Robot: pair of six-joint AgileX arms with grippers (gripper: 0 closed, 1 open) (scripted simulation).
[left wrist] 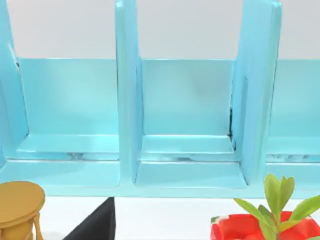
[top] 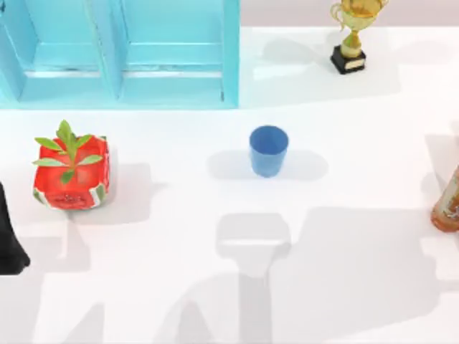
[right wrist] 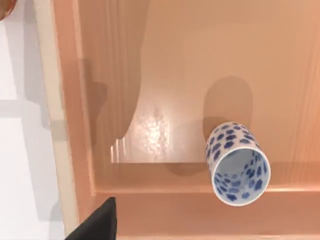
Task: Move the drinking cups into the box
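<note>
White tabletop (top: 179, 287), evenly lit, with a turquoise shelf unit (top: 122, 54) along the far left edge. Blue cup (top: 268, 150) stands upright, mouth up, alone mid-table and well apart from everything else, so it looks not yet moved.

White cup with blue floral pattern (right wrist: 238, 161) stands upright on the floor of the box (right wrist: 75, 125) in the right wrist view, near one inner wall. I judge half the task done: one cup in, one to go.

Clutter not to touch:
- Gold trophy (top: 353, 32) at the far right.
- Amber bottle (top: 449, 202) at the right edge.
- Red watermelon-pattern planter (top: 72, 172) with a green plant on the left.
- Gold stand (left wrist: 20, 202) in the left wrist view, near the shelf.

Left arm (top: 11, 240) is at the table's left edge, apparently parked; its claw state I cannot tell. Right wrist camera looks down into the box, so that arm sits above it; the dark piece at the frame edge doesn't reveal finger spread, cannot tell. Nothing appears gripped.
</note>
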